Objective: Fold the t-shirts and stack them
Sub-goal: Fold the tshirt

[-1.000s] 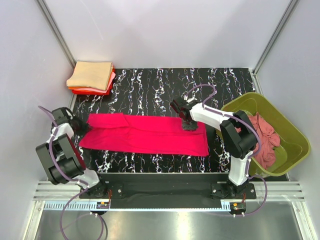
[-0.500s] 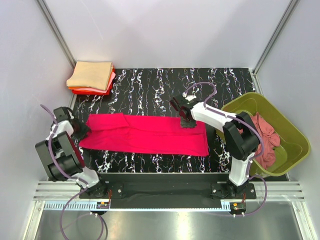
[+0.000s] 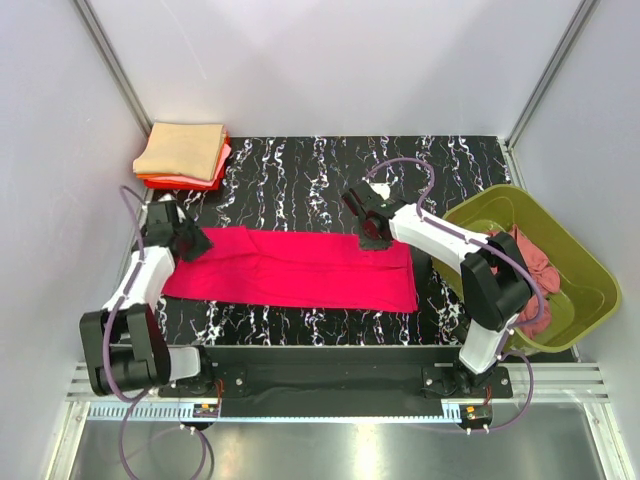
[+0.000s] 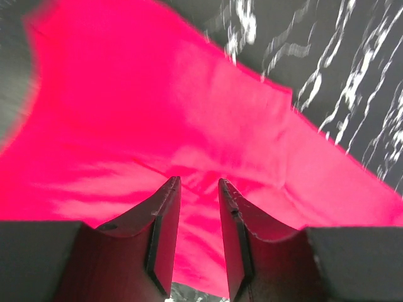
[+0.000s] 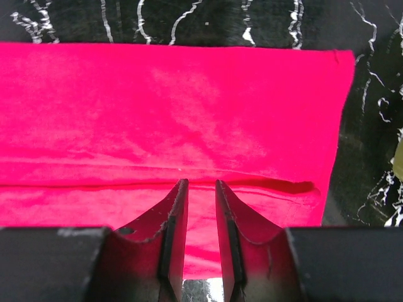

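A bright crimson-pink t-shirt (image 3: 290,268) lies flat on the black marbled table, folded into a long band. It fills the left wrist view (image 4: 157,113) and the right wrist view (image 5: 176,107). My left gripper (image 3: 190,240) hovers over the shirt's far left corner, its jaws a little apart with nothing between them (image 4: 198,182). My right gripper (image 3: 372,238) is over the shirt's far edge near its right end, jaws a little apart and empty (image 5: 201,184), above a fold line. A stack of folded shirts (image 3: 183,153), tan on top of pink and orange-red, sits at the far left corner.
An olive-green tub (image 3: 575,250) stands at the right table edge with a crumpled dusty rose shirt (image 3: 528,275) in it. Grey walls close in the table at the left, the back and the right.
My left arm has swung from the table's left edge inward and away, onto the shirt's far left corner. My right gripper has shifted slightly toward the far edge. The shirt's left end looks a little straighter.
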Controlling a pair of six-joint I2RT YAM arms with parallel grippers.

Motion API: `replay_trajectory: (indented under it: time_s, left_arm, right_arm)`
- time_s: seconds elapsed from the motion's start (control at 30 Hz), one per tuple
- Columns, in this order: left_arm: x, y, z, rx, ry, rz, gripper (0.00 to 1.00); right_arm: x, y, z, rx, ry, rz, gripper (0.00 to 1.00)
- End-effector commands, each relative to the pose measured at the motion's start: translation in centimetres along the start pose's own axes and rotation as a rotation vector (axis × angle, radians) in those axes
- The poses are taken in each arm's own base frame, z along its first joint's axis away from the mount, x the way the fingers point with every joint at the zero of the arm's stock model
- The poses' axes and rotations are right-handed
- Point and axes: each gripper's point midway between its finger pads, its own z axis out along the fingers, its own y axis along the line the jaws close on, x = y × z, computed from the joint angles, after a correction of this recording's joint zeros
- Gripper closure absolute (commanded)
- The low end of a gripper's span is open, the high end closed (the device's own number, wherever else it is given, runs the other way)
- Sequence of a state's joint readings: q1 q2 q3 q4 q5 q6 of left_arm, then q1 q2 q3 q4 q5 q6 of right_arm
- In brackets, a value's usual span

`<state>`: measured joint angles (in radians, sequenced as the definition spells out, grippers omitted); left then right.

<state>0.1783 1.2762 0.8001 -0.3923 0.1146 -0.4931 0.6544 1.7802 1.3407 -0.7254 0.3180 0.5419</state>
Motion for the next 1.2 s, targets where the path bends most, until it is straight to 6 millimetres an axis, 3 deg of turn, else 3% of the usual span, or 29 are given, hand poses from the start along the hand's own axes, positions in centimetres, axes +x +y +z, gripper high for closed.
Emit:
replay_trajectory:
  time_s: [0.0,0.17,0.2,0.33,0.43,0.7,0.93,1.1,1.17]
  left_arm:
    - [1.7,-0.8,2.2,0.045,0.052,-0.061,0.65]
    - [3.1,1.0,4.5,-0.051,0.120,-0.085,0.65]
    - [4.1,2.0,5.1,-0.094,0.162,-0.092,0.64]
    - [5.0,5.1,6.3,-0.250,0.178,-0.090,0.62]
    - [5.5,6.3,7.3,-0.305,0.212,-0.103,0.62]
    - [0.5,6.6,6.6,-0.318,0.136,-0.129,0.59]
    - [-2.6,4.8,5.9,-0.245,0.084,-0.094,0.57]
    - [-1.9,4.9,6.9,-0.243,0.115,-0.104,0.57]
    - [-1.7,5.1,7.2,-0.246,0.121,-0.107,0.57]
  right_arm:
    - [-1.9,1.6,-2.1,-0.093,-0.065,-0.028,0.69]
    - [-1.0,1.8,-2.0,-0.117,-0.037,-0.044,0.69]
    - [-1.0,1.6,-2.0,-0.113,-0.038,-0.049,0.69]
    - [-0.4,0.8,-1.7,-0.087,-0.035,-0.063,0.69]
    - [0.2,0.3,-1.6,-0.075,-0.033,-0.072,0.69]
    - [0.8,0.1,-1.4,-0.105,-0.024,-0.188,0.66]
    - [2.7,-0.9,-0.2,-0.056,0.039,-0.180,0.71]
    - [4.9,-1.7,1.5,-0.005,0.103,-0.149,0.74]
    - [5.5,-3.0,2.4,0.071,0.106,-0.137,0.75]
